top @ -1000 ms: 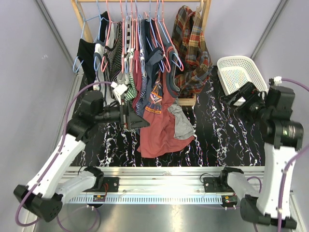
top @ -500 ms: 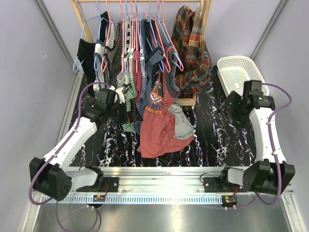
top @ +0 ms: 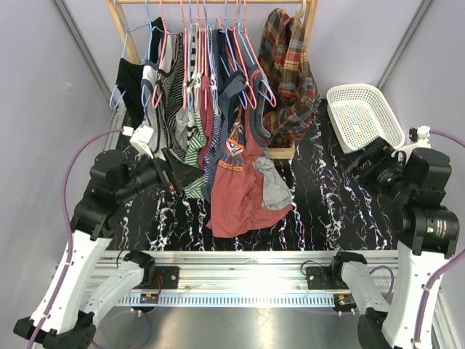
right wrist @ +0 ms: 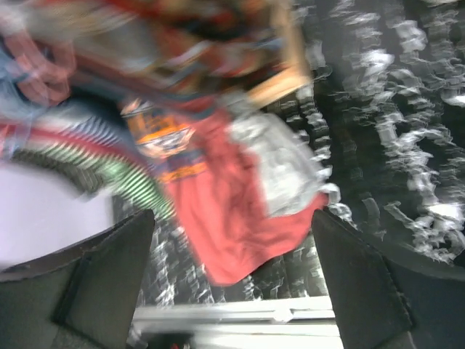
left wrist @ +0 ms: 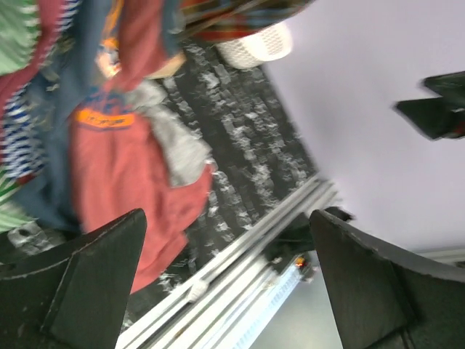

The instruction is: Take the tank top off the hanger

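Observation:
The tank top (top: pixel 193 149), with thin green and white stripes, hangs on a hanger (top: pixel 195 51) on the rack, left of the big red shirt (top: pixel 243 190). My left gripper (top: pixel 174 169) is open and empty just left of the tank top's lower hem; I cannot tell if it touches. In the left wrist view the left gripper (left wrist: pixel 232 283) has its jaws wide apart, with green stripes (left wrist: pixel 16 35) at the top left. My right gripper (top: pixel 361 158) is open and empty, far right near the basket. The blurred right wrist view shows the right gripper (right wrist: pixel 232 291) and the stripes (right wrist: pixel 134 182).
A wooden rack (top: pixel 116 18) at the back holds several garments on pink and blue hangers, with a plaid shirt (top: pixel 290 73) at its right end. A white basket (top: pixel 363 113) stands at the back right. A grey cloth (top: pixel 272 182) hangs beside the red shirt.
My left gripper has drawn back to the left, off the tank top's hem, which hangs free again. Both arms have changed pose; the right gripper stays near the basket.

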### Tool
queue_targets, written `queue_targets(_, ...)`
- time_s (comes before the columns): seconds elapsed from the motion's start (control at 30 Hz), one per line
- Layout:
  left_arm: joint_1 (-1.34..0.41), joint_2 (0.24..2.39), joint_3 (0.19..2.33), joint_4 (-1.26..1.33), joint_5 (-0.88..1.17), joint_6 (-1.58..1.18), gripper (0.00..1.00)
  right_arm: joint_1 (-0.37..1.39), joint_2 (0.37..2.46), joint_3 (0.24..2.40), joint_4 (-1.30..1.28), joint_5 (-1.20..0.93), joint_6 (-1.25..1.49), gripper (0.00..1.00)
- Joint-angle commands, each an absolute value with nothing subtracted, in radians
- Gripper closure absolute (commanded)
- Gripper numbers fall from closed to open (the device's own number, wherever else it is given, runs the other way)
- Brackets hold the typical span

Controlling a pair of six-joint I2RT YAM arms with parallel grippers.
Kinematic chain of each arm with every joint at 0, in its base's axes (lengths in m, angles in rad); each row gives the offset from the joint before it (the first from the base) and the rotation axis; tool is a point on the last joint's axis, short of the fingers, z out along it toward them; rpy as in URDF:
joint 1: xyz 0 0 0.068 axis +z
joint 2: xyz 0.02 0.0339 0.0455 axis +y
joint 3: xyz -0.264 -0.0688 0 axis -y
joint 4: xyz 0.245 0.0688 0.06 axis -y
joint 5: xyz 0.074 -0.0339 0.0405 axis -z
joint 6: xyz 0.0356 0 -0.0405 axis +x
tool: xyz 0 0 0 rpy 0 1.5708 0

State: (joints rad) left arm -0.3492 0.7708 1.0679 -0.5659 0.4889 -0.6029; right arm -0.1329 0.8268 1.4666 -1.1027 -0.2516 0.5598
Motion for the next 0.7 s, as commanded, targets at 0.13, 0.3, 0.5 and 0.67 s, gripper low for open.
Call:
queue_targets(0.13,-0.345,0.718,0.957,-0.308,0.684,-0.808,1.00,-0.132,0.766,1.431,-1.028,-0.545,0.632,1.00)
queue_targets(0.3,-0.344,0.699,1.003,-0.480,0.592,-0.703,0.02,-0.132,0.745,1.451,-1.086,-0.430,0.634,0.47)
queue_targets(0.5,-0.344,0.713,0.984,-0.533,0.702,-0.659,0.01,-0.132,0.792,1.366,-1.001,-0.815,0.667,0.00)
queue_targets(0.67,-0.347,0.696,0.750,0.190,1.046,-1.130,0.01,-0.118,0.732,1.157,-0.554,-1.135,0.946,0.00)
